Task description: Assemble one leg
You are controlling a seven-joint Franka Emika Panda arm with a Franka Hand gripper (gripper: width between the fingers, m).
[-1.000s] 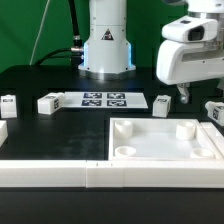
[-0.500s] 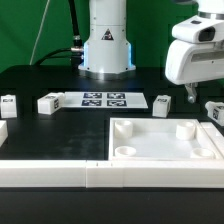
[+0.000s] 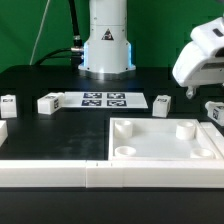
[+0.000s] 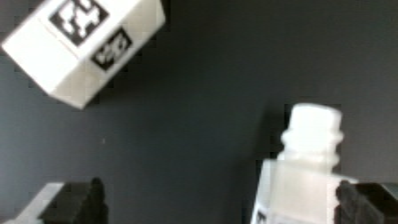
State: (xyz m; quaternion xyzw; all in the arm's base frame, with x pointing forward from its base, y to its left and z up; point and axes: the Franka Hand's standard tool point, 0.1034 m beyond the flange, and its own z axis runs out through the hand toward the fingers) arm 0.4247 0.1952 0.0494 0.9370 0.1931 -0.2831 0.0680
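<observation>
- Container: white panel (image 3: 165, 145) with a raised rim, below the gripper (image 4: 217, 200) and nearer the exterior camera. Holds only its own round sockets (image 3: 124, 152) in the recess.
- All loose legs outside that rim, on the black table (image 3: 30, 85).
- Gripper state: fingers (image 4: 71, 200) spread apart in the wrist view, clamped on nothing.
- Under the gap between the fingers: peg-tipped white piece (image 4: 306, 150), just beside one finger. Contact cannot be told.
- Task part: tagged leg (image 4: 89, 45), tag face toward the wrist camera, lying askew beyond the fingertips, outside the gap and apart from the peg-tipped white piece.
- Exterior view: white wrist housing (image 3: 203, 55) tilted, well above the table.
- Below it, toward the exterior view's left: leg by the marker board (image 3: 162, 101).
- Below it, toward the exterior view's right: leg at the panel's far corner (image 3: 213, 110). Cannot tell which of these is the tagged leg of the wrist view.
- Far from the gripper, toward the exterior view's left: marker board (image 3: 105, 99), then two more legs (image 3: 48, 103).
- Versus 1.0 s ago: housing at the same height, further toward the exterior view's right, tipped over where upright before.
- Versus 0.5 s ago: same drift, more tilt.
- Legs, panel and marker board unmoved across all three exterior frames.
</observation>
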